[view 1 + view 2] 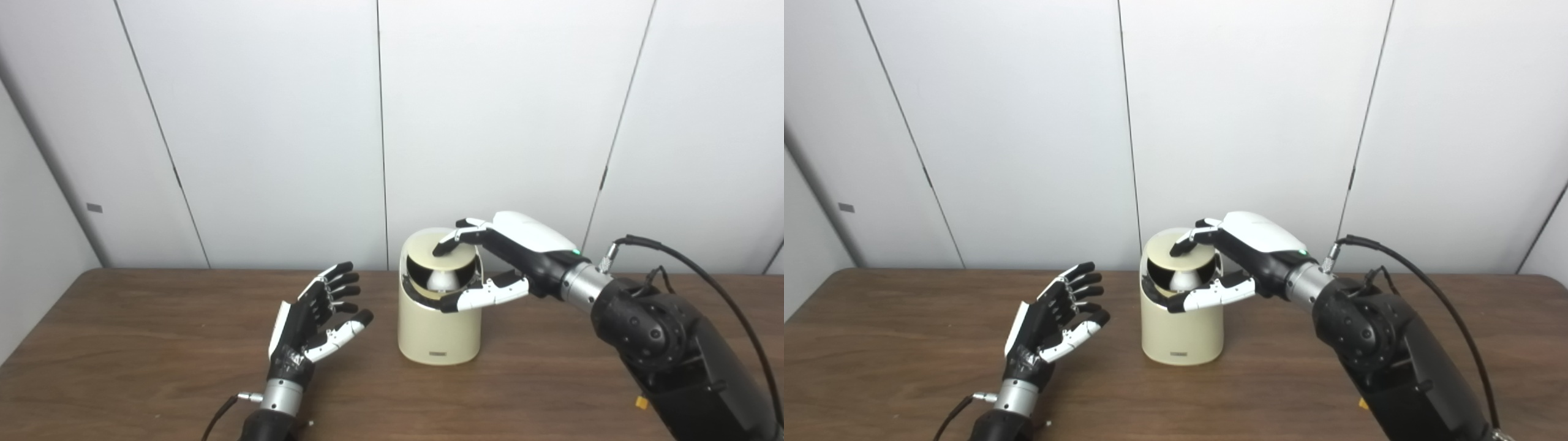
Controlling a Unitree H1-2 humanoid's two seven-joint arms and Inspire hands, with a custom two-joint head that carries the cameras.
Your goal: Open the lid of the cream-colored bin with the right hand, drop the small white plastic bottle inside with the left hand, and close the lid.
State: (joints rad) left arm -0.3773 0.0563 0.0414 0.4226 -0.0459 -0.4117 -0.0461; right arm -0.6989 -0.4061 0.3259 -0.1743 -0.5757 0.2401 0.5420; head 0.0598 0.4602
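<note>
— Bin (438, 331) sits mid-table, cream, lid (442, 257) tipped up. Where's the bottle?

— White bottle (442, 280) shows inside the opening, under the raised lid.

— And the right hand (511, 254)?

— Its fingertips (442, 248) rest on the lid, thumb along the bin's near rim.

— Left hand (312, 321)?

— Left of the bin, apart from it, fingers spread, holding nothing, above the brown table (153, 367).

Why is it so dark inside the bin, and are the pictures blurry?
Left eye view: the tilted lid shades the bin mouth, so only a pale shape shows inside; the right hand looks slightly soft. Right eye view: even light, faint shadows on the table, left hand fairly sharp, no strong glare.
</note>
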